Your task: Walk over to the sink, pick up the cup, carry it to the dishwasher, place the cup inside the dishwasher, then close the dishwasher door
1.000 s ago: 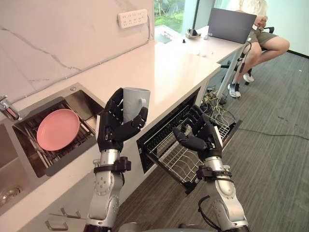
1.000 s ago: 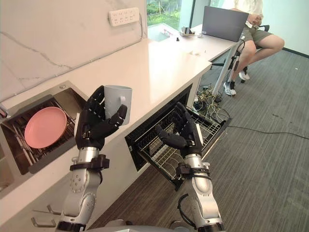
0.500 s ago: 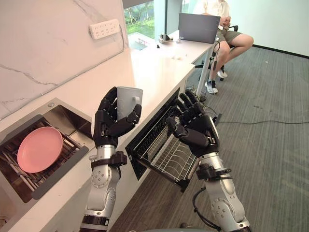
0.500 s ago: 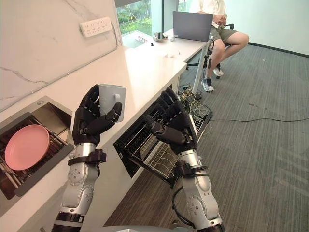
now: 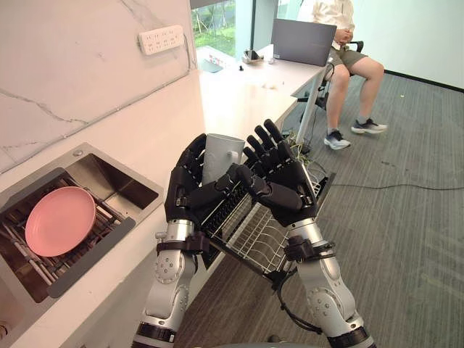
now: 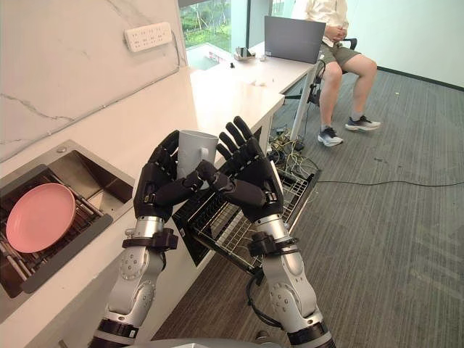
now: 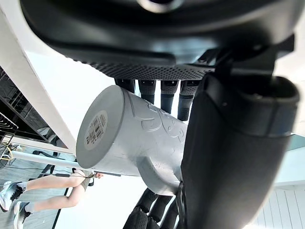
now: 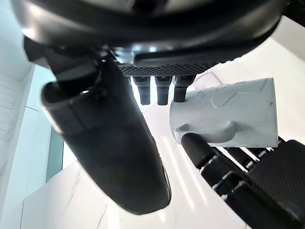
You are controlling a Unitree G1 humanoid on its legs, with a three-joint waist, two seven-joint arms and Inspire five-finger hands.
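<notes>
White counter [image 5: 239, 94] along the marble wall. Past the counter's far end, seated person [image 5: 341, 29] in shorts and trainers. Under the counter's front edge, open dishwasher [image 6: 293, 194], wire rack drawn out over the floor. Sunk into the counter's near end, sink [image 5: 116, 181]. At the counter's far end, grey laptop [image 5: 304, 42], lid up. Pink plate [image 5: 59, 220] lying on the sink's rack. In front of the counter's edge and above the rack, left hand [image 5: 190, 192] raised, fingers and thumb wrapped round the cup [image 5: 220, 152]. Just beside it, right hand [image 5: 286, 181], fingers straight and spread (contact with the cup not clear). Grey cup upright, handle towards the right hand. On the wall above the counter, white power strip [image 5: 161, 39].
</notes>
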